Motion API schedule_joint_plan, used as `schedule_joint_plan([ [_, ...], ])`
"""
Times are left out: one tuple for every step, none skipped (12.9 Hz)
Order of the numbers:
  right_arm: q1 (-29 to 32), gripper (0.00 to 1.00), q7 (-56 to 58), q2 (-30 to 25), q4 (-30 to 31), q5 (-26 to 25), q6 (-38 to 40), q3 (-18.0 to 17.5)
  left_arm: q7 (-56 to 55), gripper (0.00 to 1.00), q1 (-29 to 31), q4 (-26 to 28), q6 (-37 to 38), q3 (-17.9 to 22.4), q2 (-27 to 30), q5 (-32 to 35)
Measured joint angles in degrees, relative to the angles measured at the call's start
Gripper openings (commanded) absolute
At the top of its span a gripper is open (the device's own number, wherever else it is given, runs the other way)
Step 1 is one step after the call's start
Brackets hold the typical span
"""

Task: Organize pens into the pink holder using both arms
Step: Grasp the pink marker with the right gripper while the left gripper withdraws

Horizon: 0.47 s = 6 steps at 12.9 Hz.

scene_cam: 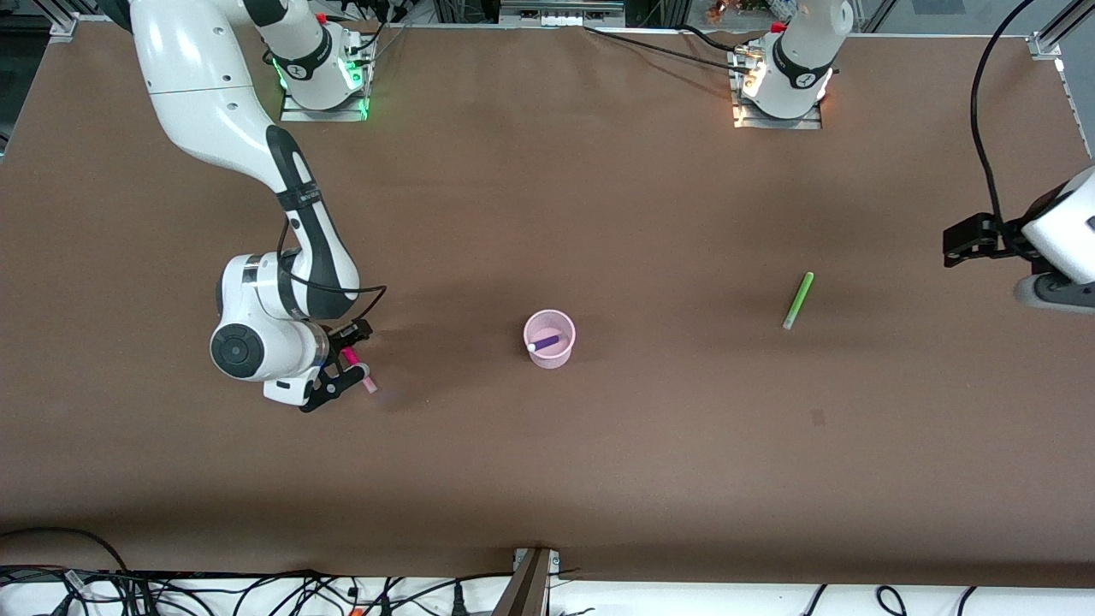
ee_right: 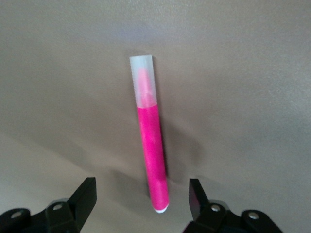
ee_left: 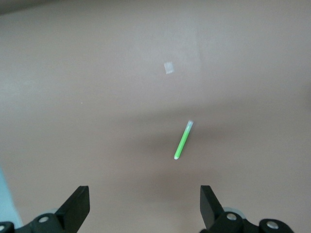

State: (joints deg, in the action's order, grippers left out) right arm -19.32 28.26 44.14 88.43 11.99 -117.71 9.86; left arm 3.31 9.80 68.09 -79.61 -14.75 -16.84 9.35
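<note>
The pink holder (scene_cam: pixel 549 340) stands mid-table with the purple pen (scene_cam: pixel 545 343) lying in it. The magenta pen (scene_cam: pixel 368 382) lies on the table toward the right arm's end. My right gripper (scene_cam: pixel 358 352) is low over it, open. In the right wrist view the pen (ee_right: pixel 151 145) has one end between the fingers of that gripper (ee_right: pixel 142 187), untouched. The light green pen (scene_cam: pixel 798 300) lies on the table toward the left arm's end. My left gripper (scene_cam: pixel 962 244) is open and empty above the table near it. The left wrist view shows the green pen (ee_left: pixel 182 141) ahead of that gripper (ee_left: pixel 144 194). No yellow pen shows.
The brown table (scene_cam: pixel 547 479) carries a small mark (scene_cam: pixel 817 417), nearer the front camera than the green pen. Cables (scene_cam: pixel 257 590) and a bracket (scene_cam: pixel 530 582) lie along the front edge. The arm bases (scene_cam: pixel 774 85) stand at the back edge.
</note>
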Motion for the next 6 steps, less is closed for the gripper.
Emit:
schedule_joint_plan([
  [0.3, 0.42, 0.7, 0.0, 0.7, 0.3, -0.9, 0.0, 0.0, 1.0, -2.7, 3.6, -2.1, 5.1, 3.0, -2.7],
  [0.5, 0.28, 1.1, 0.0, 1.2, 0.4, -1.5, 0.0, 0.0, 1.0, -5.2, 7.4, -4.2, 9.1, 5.8, -4.0],
  [0.5, 0.14, 1.2, 0.0, 1.3, 0.4, -2.0, 0.2, -0.4, 1.0, -7.2, 11.4, -6.9, 11.8, 8.5, -4.4],
  [0.6, 0.0, 1.2, -0.2, 1.3, 0.5, -2.1, 0.3, -1.1, 1.0, -8.4, 15.7, -9.8, 13.3, 11.2, -4.5],
  [0.7, 0.0, 1.2, -0.2, 1.3, 1.3, -2.1, 0.3, -1.6, 1.0, -8.8, 19.9, -12.1, 13.9, 13.5, -4.6],
  [0.7, 0.0, 1.2, -0.2, 1.3, 2.3, -2.0, 0.3, -1.9, 1.0, -8.9, 22.9, -13.1, 14.0, 15.3, -4.6],
])
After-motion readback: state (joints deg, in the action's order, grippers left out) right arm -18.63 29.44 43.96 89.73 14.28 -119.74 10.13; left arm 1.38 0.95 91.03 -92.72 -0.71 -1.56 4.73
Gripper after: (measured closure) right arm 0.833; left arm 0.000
